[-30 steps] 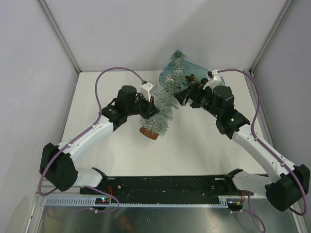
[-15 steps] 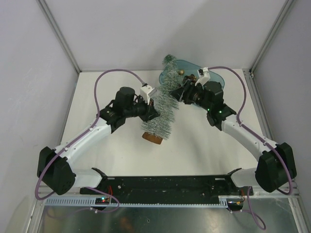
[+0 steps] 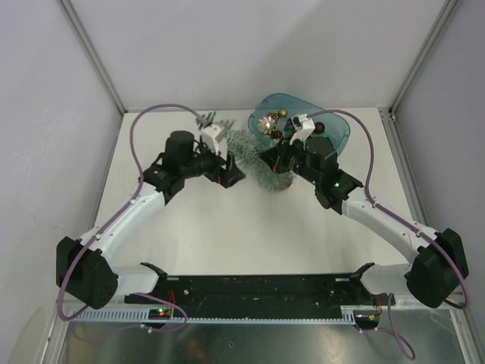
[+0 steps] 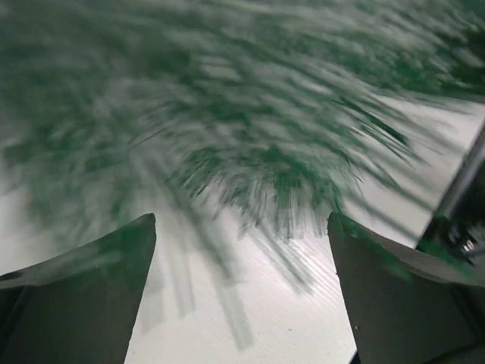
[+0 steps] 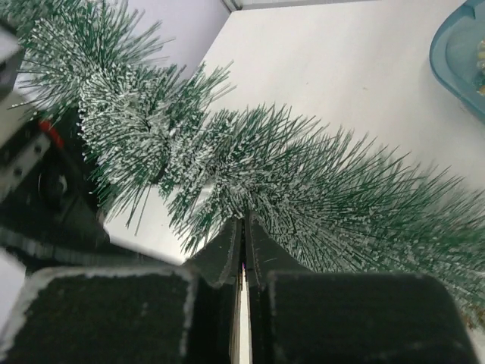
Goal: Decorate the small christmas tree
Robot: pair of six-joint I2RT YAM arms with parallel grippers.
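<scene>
The small christmas tree (image 3: 254, 156) has tipped over — left gripper (image 4: 241, 227) released beside it, right gripper (image 5: 242, 227) clenched on its bristles.

**Top external:** fixed, high behind both arm bases, facing down and forward over the whole table (image 3: 227, 227); distant.
**Left wrist:** mounted behind the left gripper (image 4: 241, 220), looking out along its fingers; very near, with the small christmas tree (image 4: 250, 114) blurred just ahead of the tips.
**Right wrist:** mounted behind the right gripper (image 5: 242, 220), aimed likewise; close and sharp.
**Shared:** the tree appears in all three views; the teal tray (image 5: 458, 61) in the top and right wrist views.
</scene>
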